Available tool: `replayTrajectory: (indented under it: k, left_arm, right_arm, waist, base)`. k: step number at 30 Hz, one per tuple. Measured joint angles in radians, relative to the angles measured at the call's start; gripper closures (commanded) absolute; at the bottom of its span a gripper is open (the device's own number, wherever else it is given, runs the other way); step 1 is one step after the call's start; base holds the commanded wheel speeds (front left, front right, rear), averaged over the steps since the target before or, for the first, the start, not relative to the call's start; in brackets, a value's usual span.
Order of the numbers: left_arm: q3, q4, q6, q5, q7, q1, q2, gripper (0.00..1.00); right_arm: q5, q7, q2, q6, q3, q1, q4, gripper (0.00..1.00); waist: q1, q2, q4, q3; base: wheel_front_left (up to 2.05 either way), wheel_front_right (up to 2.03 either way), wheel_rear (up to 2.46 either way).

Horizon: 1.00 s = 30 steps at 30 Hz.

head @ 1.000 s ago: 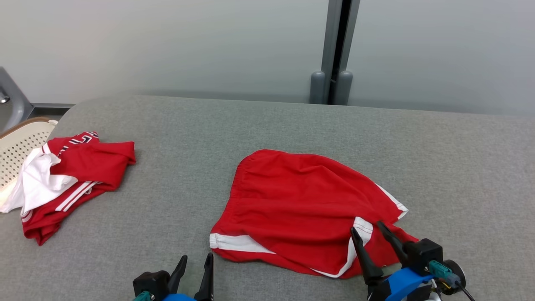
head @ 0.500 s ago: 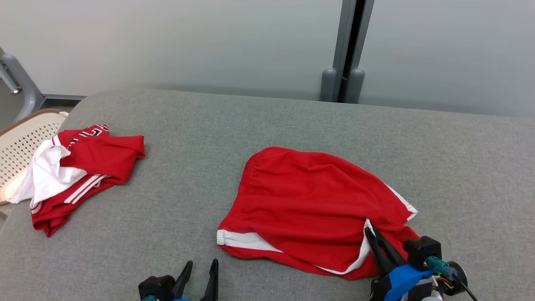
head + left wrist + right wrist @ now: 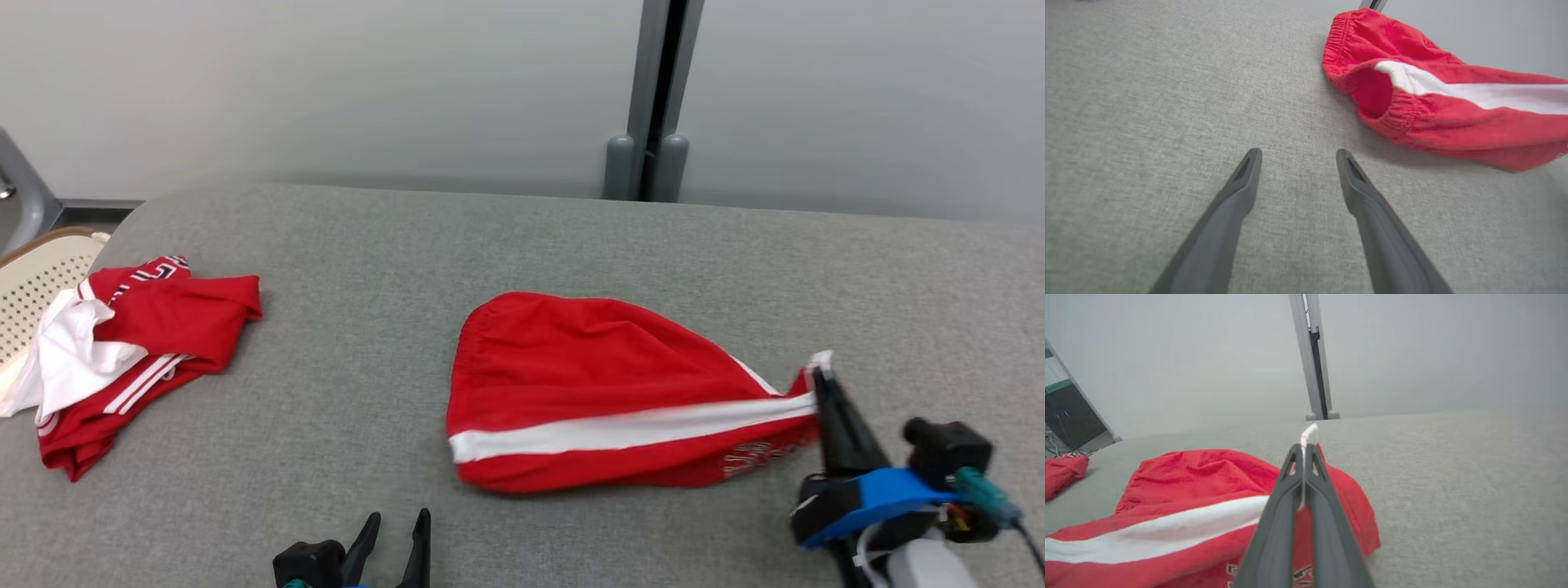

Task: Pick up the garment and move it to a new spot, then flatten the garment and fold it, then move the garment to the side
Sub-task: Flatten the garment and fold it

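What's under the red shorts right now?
Grey padded table shows around the shorts on every side. The right hand pinches their hem, raised off it. Anything beneath the cloth itself is covered.

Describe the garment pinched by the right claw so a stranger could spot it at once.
On the grey table, look right of centre, away from the crumpled red-and-white pile at the left edge. The red shorts lie alone there, one white stripe running to the corner pinched in the right claw.
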Motion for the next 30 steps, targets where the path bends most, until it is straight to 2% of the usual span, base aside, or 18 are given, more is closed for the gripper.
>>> replayTrajectory:
  k: [5, 6, 7, 8, 9, 11, 16, 24, 30]
  left_arm:
    - [-0.001, 0.003, 0.0, 0.0, 0.0, 0.007, 0.0, 0.0]
    - [-0.001, 0.003, 0.0, 0.0, 0.0, 0.007, 0.0, 0.0]
    - [-0.002, 0.005, 0.0, 0.0, 0.0, 0.01, -0.001, 0.0]
    - [-0.002, 0.006, 0.0, 0.0, 0.0, 0.013, 0.0, 0.0]
    - [-0.002, 0.006, 0.0, 0.0, 0.0, 0.013, 0.0, 0.0]
    - [0.0, 0.007, 0.0, -0.001, 0.0, 0.02, 0.0, 0.0]
    - [0.027, 0.006, 0.0, 0.018, 0.0, 0.022, -0.001, 0.0]
    - [0.098, -0.074, 0.012, 0.116, 0.0, 0.033, -0.001, 0.0]
    - [0.114, -0.113, 0.019, 0.157, 0.0, 0.056, -0.001, 0.0]
  right_arm:
    - [-0.057, 0.0, -0.001, 0.0, -0.154, 0.015, -0.01, 1.0]
    - [-0.057, 0.0, -0.001, 0.0, -0.154, 0.015, -0.01, 1.0]
    - [-0.083, 0.0, -0.001, 0.0, -0.199, 0.037, 0.015, 0.87]
    - [-0.093, 0.0, -0.001, 0.0, -0.222, 0.049, 0.035, 0.56]
    - [-0.093, 0.0, -0.001, 0.0, -0.222, 0.049, 0.035, 0.0]
    - [-0.122, 0.0, 0.0, 0.0, -0.279, 0.082, 0.099, 0.0]
    - [-0.143, 0.0, -0.001, 0.0, -0.337, 0.1, 0.143, 0.0]
    - [-0.15, 0.0, -0.001, 0.0, -0.248, 0.1, -0.029, 0.0]
    - [-0.191, 0.0, -0.001, 0.0, -0.194, 0.107, -0.016, 0.0]
  waist:
    - [0.0, 0.0, -0.025, -0.016]
    - [0.0, 0.0, -0.025, -0.016]
    - [0.0, 0.0, -0.034, -0.022]
    - [0.0, 0.0, -0.038, -0.025]
    - [0.0, 0.0, -0.038, -0.025]
    - [0.0, 0.0, -0.051, -0.032]
    - [0.0, 0.0, -0.066, -0.039]
    - [0.0, 0.0, -0.076, -0.047]
    - [0.0, 0.0, -0.071, -0.057]
  base:
    - [0.0, 0.0, 0.0]
    - [0.0, 0.0, 0.0]
    - [0.0, 0.0, 0.0]
    - [0.0, 0.0, 0.0]
    - [0.0, 0.0, 0.0]
    - [0.0, 0.0, 0.0]
    - [0.0, 0.0, 0.0]
    - [0.0, 0.0, 0.0]
    - [0.0, 0.0, 0.0]
